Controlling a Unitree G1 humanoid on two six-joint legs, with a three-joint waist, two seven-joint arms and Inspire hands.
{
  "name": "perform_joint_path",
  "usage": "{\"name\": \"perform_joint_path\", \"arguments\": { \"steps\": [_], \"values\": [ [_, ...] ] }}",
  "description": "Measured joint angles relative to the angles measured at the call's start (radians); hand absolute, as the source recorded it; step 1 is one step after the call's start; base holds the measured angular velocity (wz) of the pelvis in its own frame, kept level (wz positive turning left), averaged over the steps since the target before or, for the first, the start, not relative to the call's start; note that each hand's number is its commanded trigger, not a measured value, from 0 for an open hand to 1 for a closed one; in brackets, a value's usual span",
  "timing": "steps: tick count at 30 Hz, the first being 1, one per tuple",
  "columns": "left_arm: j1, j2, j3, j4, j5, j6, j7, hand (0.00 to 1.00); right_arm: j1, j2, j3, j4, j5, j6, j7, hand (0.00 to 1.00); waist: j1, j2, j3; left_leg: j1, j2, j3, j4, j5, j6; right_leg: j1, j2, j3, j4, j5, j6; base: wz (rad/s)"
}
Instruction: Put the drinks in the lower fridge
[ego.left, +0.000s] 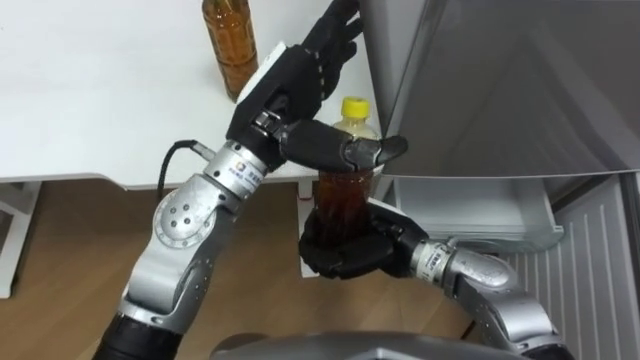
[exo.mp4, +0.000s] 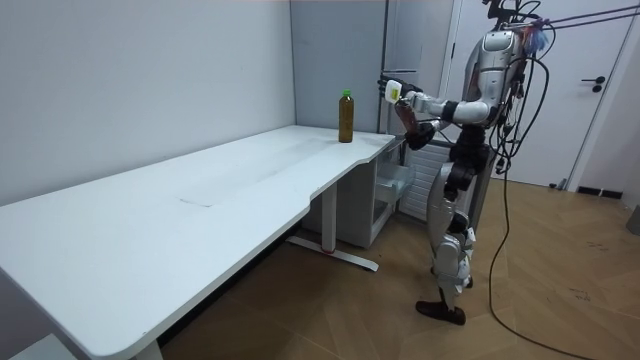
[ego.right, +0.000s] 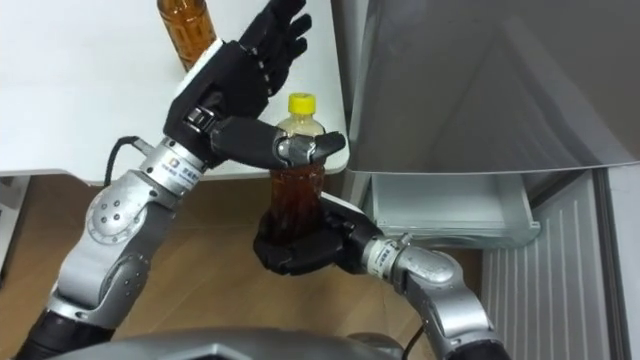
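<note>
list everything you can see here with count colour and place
held bottle: one, brown drink, yellow cap, upright in front of the fridge
second bottle: one, brown drink, standing on the table's end nearest the fridge
table: one, white, robot's left
fridge: one, grey, ahead and right
lower drawer: one, pale, pulled out low on the fridge
floor: wood, below
left hand: black, open, thumb across the held bottle's neck
right hand: black, curled round the held bottle's base

Two drinks: one yellow-capped bottle (ego.left: 343, 200), one green-capped bottle (exo.mp4: 346, 118); also one table (ego.left: 90, 100) and one fridge (ego.left: 500, 90).
</note>
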Motion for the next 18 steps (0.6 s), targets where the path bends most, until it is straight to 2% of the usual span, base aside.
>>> {"name": "perform_joint_path", "arguments": {
  "steps": [4, 7, 11, 14, 16, 18],
  "values": [
    [-0.006, -0.004, 0.055, -0.09, 0.0, -0.002, 0.012, 0.0, 0.0, -0.002, -0.005, 0.0, -0.003, 0.0, 0.0, 1.0, -0.003, 0.006, -0.0009, -0.013, 0.0, -0.001, 0.002, 0.0, 0.0, -0.011, 0.0, -0.001, 0.0, 0.0, 0.0, 0.0],
    [-0.018, -0.007, 0.084, -0.13, 0.0, -0.029, 0.024, 0.0, 0.001, -0.003, -0.005, 0.0, -0.01, 0.0, 0.0, 1.0, -0.002, 0.014, -0.0003, -0.016, 0.0, -0.004, 0.008, 0.0, 0.0, -0.011, 0.0, -0.002, 0.001, 0.0, 0.0, 0.0],
    [-0.018, -0.006, 0.089, -0.181, 0.0, -0.047, 0.043, 0.0, 0.001, -0.019, -0.006, -0.004, -0.009, -0.001, 0.002, 1.0, -0.002, 0.018, -0.0014, -0.017, 0.0, -0.008, 0.008, -0.001, 0.0, -0.01, 0.0, -0.008, 0.001, 0.001, -0.001, 0.03],
    [-0.017, 0.001, 0.098, -0.211, -0.002, -0.062, 0.057, 0.0, 0.004, -0.022, -0.027, -0.004, -0.006, -0.001, 0.012, 1.0, -0.002, 0.027, -0.0055, -0.016, 0.0, -0.013, 0.009, -0.001, 0.0, 0.0, 0.0, -0.013, 0.002, 0.001, -0.001, 0.05],
    [-0.018, 0.014, 0.104, -0.24, -0.002, -0.082, 0.085, 0.0, 0.005, -0.03, -0.034, -0.004, -0.001, -0.008, 0.005, 1.0, -0.005, 0.035, -0.009, -0.012, 0.0, -0.021, 0.011, -0.001, 0.0, 0.007, -0.001, -0.02, 0.002, 0.001, -0.001, 0.09],
    [-0.018, 0.016, 0.116, -0.252, 0.001, -0.111, 0.099, 0.0, 0.005, -0.043, -0.035, -0.004, 0.002, -0.024, 0.005, 1.0, -0.003, 0.041, -0.0069, -0.003, 0.0, -0.026, 0.011, -0.001, 0.0, 0.012, -0.001, -0.026, 0.001, 0.001, -0.001, 0.07]
  ]
}}
